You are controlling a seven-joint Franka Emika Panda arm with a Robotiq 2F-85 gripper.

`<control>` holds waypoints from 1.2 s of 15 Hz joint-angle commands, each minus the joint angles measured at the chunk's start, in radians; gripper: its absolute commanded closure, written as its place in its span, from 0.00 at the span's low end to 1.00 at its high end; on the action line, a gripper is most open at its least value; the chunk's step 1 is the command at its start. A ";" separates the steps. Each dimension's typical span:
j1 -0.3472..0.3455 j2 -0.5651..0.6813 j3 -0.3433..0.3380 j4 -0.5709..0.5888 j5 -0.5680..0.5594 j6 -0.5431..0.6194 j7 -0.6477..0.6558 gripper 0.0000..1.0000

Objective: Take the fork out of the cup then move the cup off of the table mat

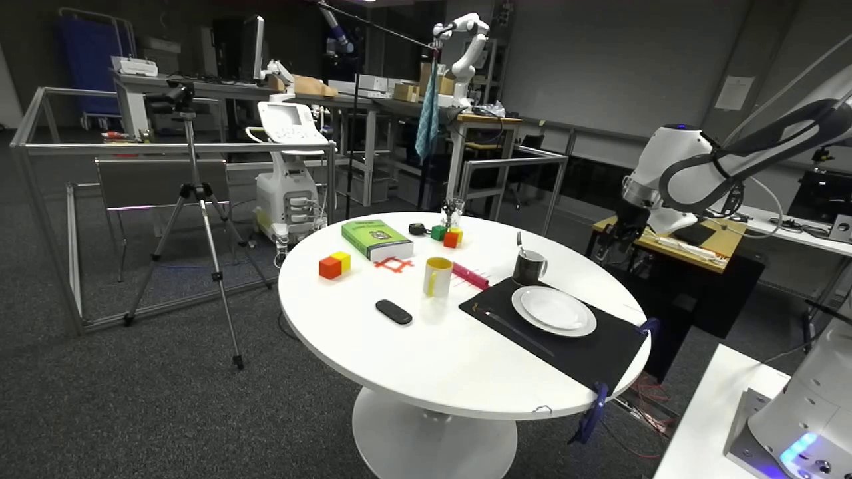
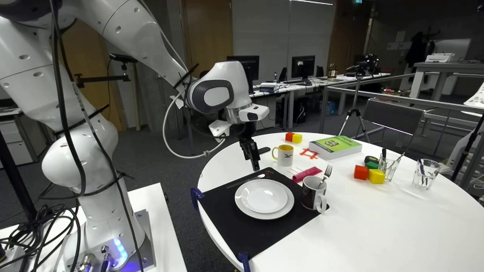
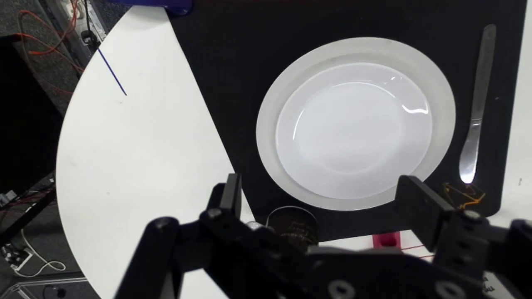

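Note:
The small black cup with a white handle stands upright at a corner of the black table mat in both exterior views: cup, mat. A metal fork leans in the cup, tines up; it also shows in an exterior view. In the wrist view the cup is partly covered by the left finger linkage, and the fork is hidden. My gripper is open and empty, in the air above the mat and apart from the cup; it shows in both exterior views.
White stacked plates lie on the mat beside the cup, with a knife. A pink holder lies just off the mat. A white-yellow mug, green book, blocks and glasses stand farther off. Blue clamps grip the table edge.

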 commanded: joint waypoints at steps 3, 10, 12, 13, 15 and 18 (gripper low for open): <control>0.002 0.034 -0.011 0.028 -0.004 -0.002 0.000 0.00; -0.001 0.092 -0.026 0.057 0.004 0.106 -0.014 0.00; -0.003 0.132 -0.039 0.083 0.012 0.160 -0.027 0.00; 0.002 0.157 -0.049 0.098 0.027 0.183 -0.042 0.00; 0.007 0.211 -0.064 0.134 0.043 0.219 -0.065 0.00; 0.019 0.293 -0.083 0.196 0.070 0.249 -0.138 0.00</control>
